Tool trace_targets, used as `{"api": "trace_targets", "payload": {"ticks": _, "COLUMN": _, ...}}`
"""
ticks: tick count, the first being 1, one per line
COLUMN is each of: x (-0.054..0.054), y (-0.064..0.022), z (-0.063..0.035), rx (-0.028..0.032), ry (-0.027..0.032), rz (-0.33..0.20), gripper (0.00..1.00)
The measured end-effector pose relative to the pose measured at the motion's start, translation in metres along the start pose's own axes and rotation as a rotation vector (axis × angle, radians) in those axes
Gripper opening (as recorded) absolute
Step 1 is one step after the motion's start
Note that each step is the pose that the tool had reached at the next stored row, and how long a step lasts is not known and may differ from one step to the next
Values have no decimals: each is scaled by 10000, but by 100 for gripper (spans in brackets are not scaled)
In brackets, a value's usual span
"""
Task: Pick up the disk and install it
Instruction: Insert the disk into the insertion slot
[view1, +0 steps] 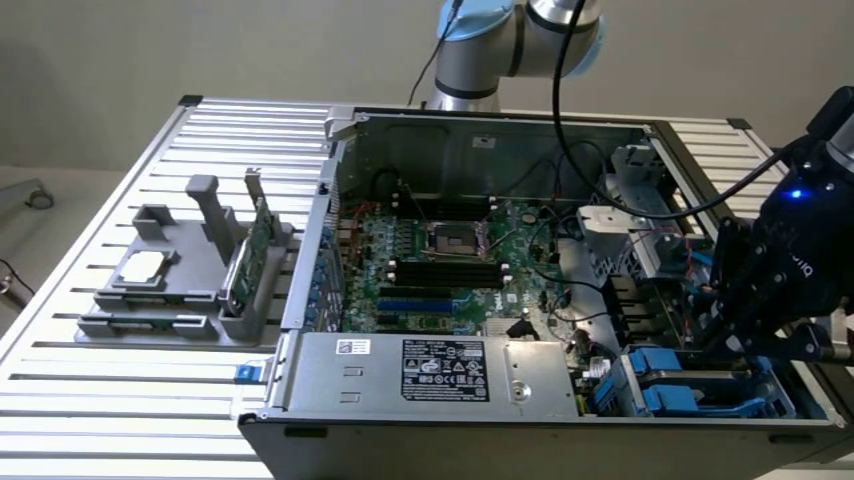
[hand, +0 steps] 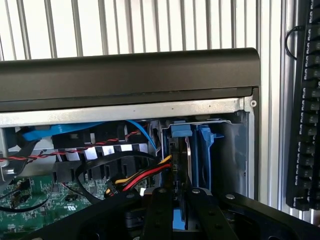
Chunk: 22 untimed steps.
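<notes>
The disk (hand: 186, 159) shows edge-on in the wrist view, a thin silver-grey slab with blue carrier rails (hand: 181, 132). It stands upright in the drive bay at the corner of the open computer case. My gripper (hand: 180, 194) is shut on it, one black finger on each flat side. In the exterior view my gripper (view1: 729, 332) reaches down into the case's near right corner, just above the blue carriers (view1: 665, 372) in the bay. The lower part of the disk is hidden behind my fingers.
Red, yellow and black cables (hand: 145, 176) run right beside the bay. The case's black wall (hand: 125, 75) rises just past it. The motherboard (view1: 441, 260) and power supply (view1: 441, 372) fill the case. A grey holder (view1: 187, 285) with a chip and a green card sits at the exterior view's left.
</notes>
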<state>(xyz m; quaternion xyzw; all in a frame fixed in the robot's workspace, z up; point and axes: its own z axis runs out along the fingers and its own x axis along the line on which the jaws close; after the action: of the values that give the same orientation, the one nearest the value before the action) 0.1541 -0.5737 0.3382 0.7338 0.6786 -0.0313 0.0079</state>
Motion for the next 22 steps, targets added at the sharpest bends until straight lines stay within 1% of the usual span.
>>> {"api": "trace_targets", "payload": {"ticks": 4, "x": 3, "y": 0, "z": 1, "rx": 1, "ry": 9, "rz": 6, "gripper": 16}}
{"api": "trace_targets", "payload": {"ticks": 10, "x": 4, "y": 1, "z": 16, "rx": 7, "ry": 90, "rz": 11, "gripper": 16}}
{"api": "trace_targets", "payload": {"ticks": 13, "x": 5, "y": 4, "z": 18, "rx": 11, "ry": 120, "rz": 14, "gripper": 16}}
{"api": "trace_targets", "payload": {"ticks": 17, "x": 5, "y": 13, "z": 8, "rx": 25, "ry": 136, "rz": 14, "gripper": 16}}
{"api": "trace_targets", "payload": {"ticks": 22, "x": 1, "y": 14, "z": -27, "rx": 60, "ry": 130, "rz": 20, "gripper": 16}}
